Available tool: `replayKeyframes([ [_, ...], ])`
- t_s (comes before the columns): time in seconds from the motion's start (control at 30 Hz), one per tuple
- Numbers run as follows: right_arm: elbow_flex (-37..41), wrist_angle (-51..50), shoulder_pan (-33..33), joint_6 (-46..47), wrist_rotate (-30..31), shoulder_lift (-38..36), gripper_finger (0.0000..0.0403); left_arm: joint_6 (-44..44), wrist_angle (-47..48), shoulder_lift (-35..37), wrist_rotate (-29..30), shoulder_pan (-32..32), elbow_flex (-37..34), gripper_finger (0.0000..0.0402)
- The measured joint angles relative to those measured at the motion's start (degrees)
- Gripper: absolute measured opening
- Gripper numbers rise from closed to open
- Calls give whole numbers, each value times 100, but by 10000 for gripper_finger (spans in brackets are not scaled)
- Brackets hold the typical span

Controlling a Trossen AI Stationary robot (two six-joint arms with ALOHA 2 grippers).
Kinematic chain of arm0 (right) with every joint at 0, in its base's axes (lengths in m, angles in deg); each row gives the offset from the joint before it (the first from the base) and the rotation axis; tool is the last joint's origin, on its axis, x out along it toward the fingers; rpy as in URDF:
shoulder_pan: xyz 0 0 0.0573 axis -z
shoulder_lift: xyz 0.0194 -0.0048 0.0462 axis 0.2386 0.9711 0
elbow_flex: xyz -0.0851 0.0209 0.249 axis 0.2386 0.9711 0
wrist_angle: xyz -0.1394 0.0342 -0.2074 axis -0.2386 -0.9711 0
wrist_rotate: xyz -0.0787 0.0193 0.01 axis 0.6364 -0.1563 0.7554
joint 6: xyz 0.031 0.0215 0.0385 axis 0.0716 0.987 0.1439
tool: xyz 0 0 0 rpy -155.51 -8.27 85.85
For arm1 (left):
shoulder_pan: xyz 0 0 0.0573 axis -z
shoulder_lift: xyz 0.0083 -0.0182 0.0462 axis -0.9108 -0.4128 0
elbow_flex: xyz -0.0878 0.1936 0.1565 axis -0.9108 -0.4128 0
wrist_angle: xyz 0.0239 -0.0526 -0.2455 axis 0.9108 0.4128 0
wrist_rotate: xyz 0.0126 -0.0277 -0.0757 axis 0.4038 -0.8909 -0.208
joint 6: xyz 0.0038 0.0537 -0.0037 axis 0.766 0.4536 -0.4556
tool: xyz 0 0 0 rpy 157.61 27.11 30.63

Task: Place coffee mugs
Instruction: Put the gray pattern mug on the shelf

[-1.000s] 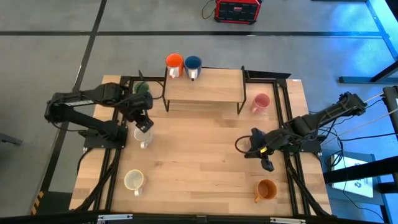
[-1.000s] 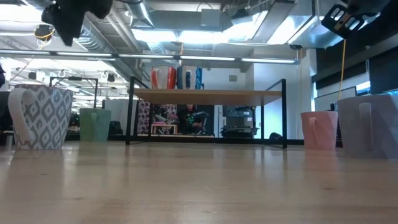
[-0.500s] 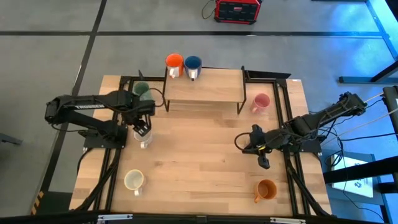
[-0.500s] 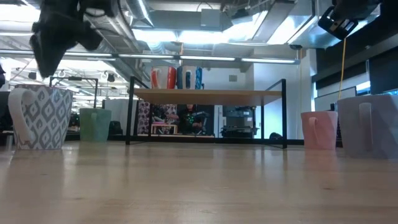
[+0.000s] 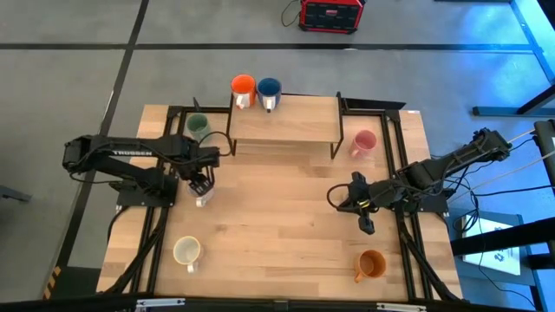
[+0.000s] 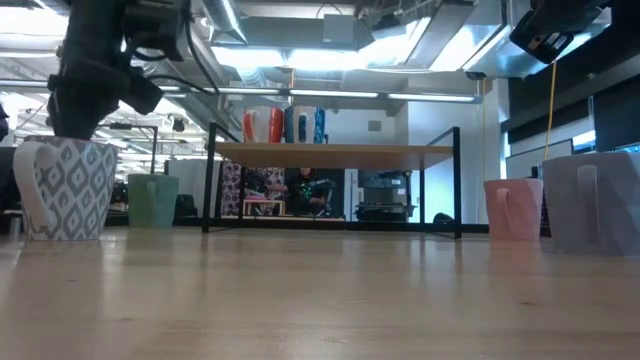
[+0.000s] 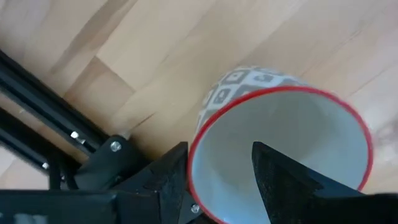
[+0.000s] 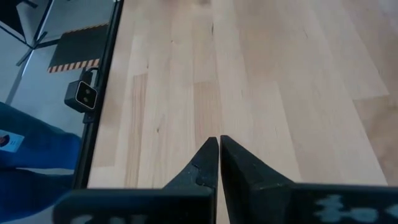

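Seven mugs: visible from above; two on the shelf, five on the surface.
Shelf pair: orange-red mug and blue mug at the shelf's 11 o'clock corner.
Patterned mug: at 9 o'clock on the surface, upright, red rim, under the left gripper.
Left gripper: fingers spread, straddling the patterned mug's rim, one inside, one outside; not yet closed on it.
Right gripper: pinched closed on nothing, hovering at 3 o'clock above bare wood.
Others: green mug at 10 o'clock, pink mug at 2 o'clock, amber mug at 5 o'clock, cream mug at 7 o'clock.
Risk: a wall pinch is thin hold; the mug may tilt or slip on lifting.
Risk: an off-centre descent could knock the rim and tip it.
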Motion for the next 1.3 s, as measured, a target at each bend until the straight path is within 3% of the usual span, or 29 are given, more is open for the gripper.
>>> replayKeyframes([
  [0.17, 0, 1, 0, -39, 144, 0, 7, 71, -118, 0, 20, -1, -79, 129],
  [0.43, 0, 0, 0, -39, 155, 0, 7, 323, -242, 3, 10, -1, -151, 23],
  [0.53, 0, -2, 0, -39, 157, 0, 7, 295, -249, -6, -40, 12, 11, 14],
  [0.83, 0, -2, 0, -45, 171, 0, 7, -195, -341, -438, 568, 530, 1982, 15],
  [1.07, 0, -28, 0, -52, 297, 0, 7, 139, -344, -1905, 863, 1011, 3784, 15],
  [1.3, 0, -310, 0, -47, 299, 0, 7, 305, -333, -3357, 499, 1121, 5082, 15],
])
